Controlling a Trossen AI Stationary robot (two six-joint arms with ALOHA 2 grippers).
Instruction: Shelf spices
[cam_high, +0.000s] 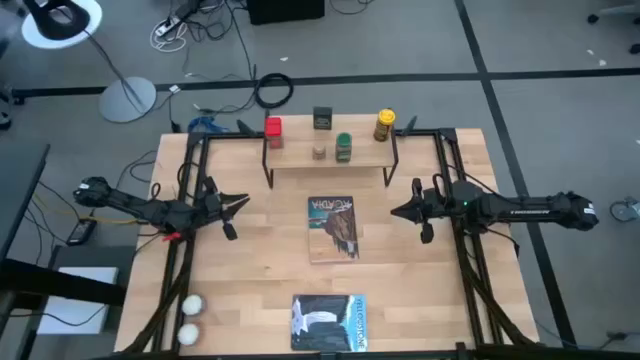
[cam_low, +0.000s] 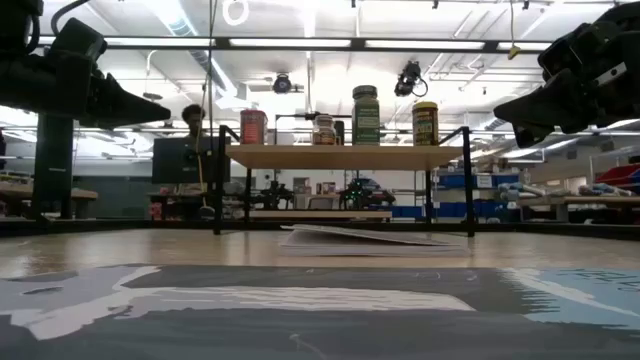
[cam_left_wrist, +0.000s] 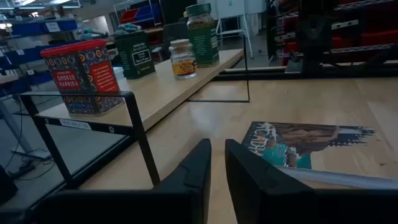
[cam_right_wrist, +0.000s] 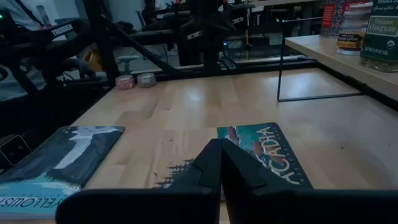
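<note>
The shelf (cam_high: 330, 158), a light board on thin black legs, stands at the far middle of the desk (cam_high: 260, 270), and all five spices are on it: a red tin (cam_high: 273, 128) whose label seems to read "SMOKED PAPRIKA", a dark tin (cam_high: 322, 118), a pale jar (cam_high: 319, 150), a green jar (cam_high: 343, 147) marked "Oregano", and a yellow-lidded jar (cam_high: 385, 125). Before the shelf lies a card (cam_high: 332, 228) lettered "ACADIA"; at the near edge lies another card (cam_high: 329, 322) reading "YELLOWSTONE". Two short round jars with whitish tops sit at the near left corner. The left pincer (cam_high: 240, 201) hovers over the left side with its fingers almost together and nothing between them; the right pincer (cam_high: 397, 211) hovers over the right side, fully closed and empty. The desk is pale wood planks; beyond it a grey floor carries cables (cam_high: 274, 91) and a lamp stand (cam_high: 127, 98), and the low view shows a workshop with ceiling strip lights.
</note>
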